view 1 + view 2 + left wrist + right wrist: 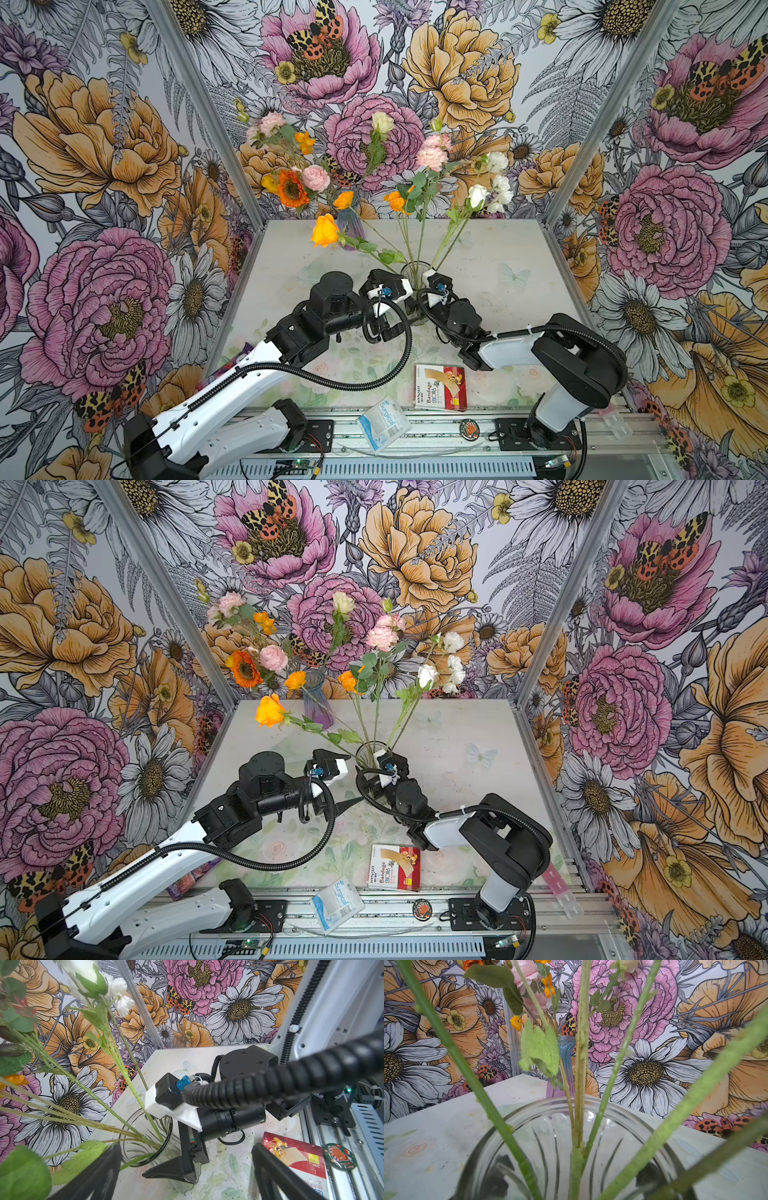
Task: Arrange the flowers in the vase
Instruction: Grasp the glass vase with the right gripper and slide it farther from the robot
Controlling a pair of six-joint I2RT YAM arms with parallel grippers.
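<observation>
Stems of the flowers fan up from the clear glass vase close against the right wrist camera; the right gripper is spread wide, a finger on either side of that vase, contact with the glass unclear. The left gripper is spread wide too, just beside the vase and holding nothing, while more flowers stand in a tinted vase at the back.

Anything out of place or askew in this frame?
The orange rose leans far out sideways from the clear vase, much lower than the rest. A bandage box and a surgical pack lie at the front, seemingly unrelated to flower arranging.
</observation>
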